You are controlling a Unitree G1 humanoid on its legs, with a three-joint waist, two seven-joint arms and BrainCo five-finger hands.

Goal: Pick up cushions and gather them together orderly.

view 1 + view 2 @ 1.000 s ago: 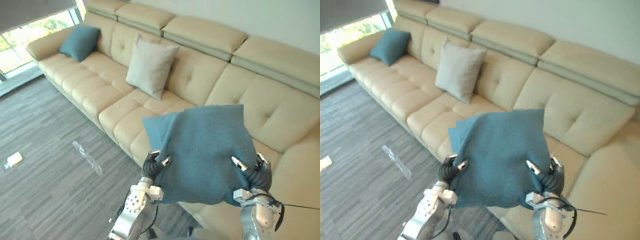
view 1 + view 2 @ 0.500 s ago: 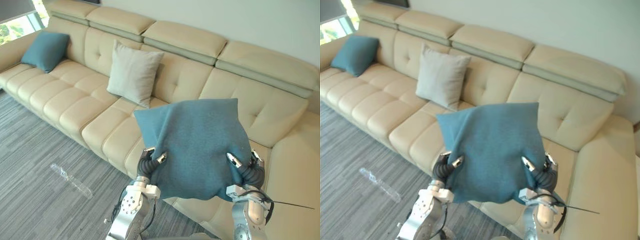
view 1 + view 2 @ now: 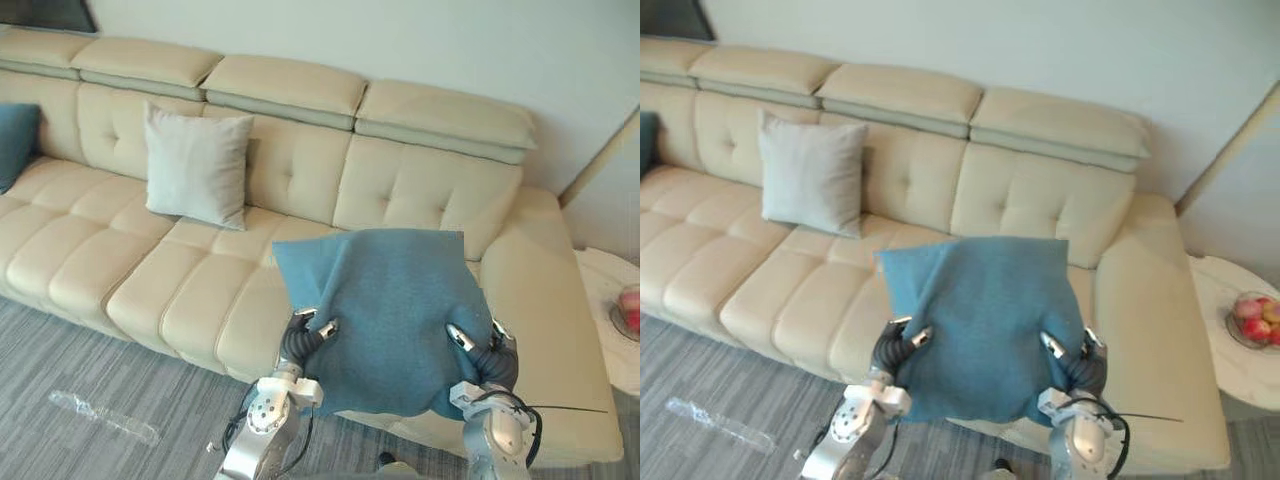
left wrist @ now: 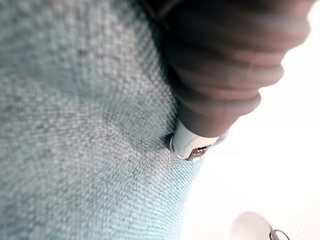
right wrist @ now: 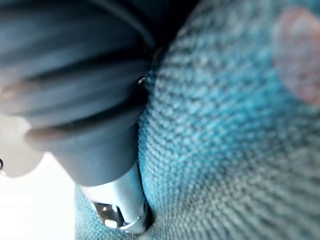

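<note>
A blue cushion point(image 3: 385, 310) is held up in the air by the sofa point(image 3: 150, 290); its 2 sides are gripped by the fingers of the left hand point(image 3: 299, 342) & right hand point(image 3: 488, 357); a grey cushion point(image 3: 195, 165) is leaned on the sofa back, well apart.

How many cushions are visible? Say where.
3: held teal cushion between left robot hand and right robot hand; grey cushion against the sofa back; second teal cushion cropped, far left.

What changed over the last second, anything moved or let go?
The camera swung toward the right end of the sofa, bringing a side table into view. Nothing was released: left hand and right hand still pinch the teal cushion; the grey cushion stays against the backrest.
</note>
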